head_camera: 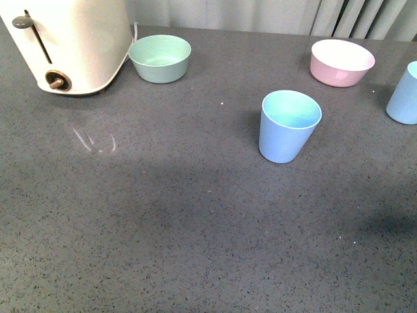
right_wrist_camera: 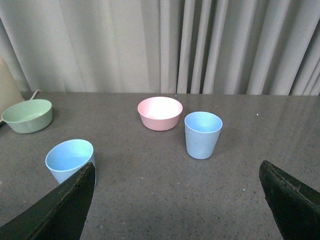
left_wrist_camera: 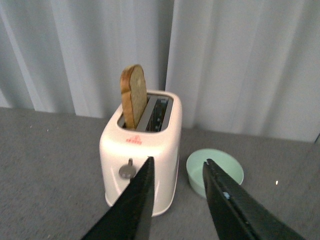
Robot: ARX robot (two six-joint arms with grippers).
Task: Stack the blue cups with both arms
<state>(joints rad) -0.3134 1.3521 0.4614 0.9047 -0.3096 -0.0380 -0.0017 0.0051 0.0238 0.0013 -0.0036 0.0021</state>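
Note:
Two light blue cups stand upright and apart on the grey table. One blue cup is near the middle; the other is cut off by the right edge of the front view. Neither arm shows in the front view. In the right wrist view my right gripper is wide open and empty, short of both cups, with one cup ahead and the other just beyond one finger. My left gripper is mostly closed and empty, facing the toaster; no blue cup shows in its view.
A cream toaster with a bread slice in one slot stands at the back left. A mint-green bowl sits beside it. A pink bowl sits at the back right, behind the cups. Curtains hang behind the table.

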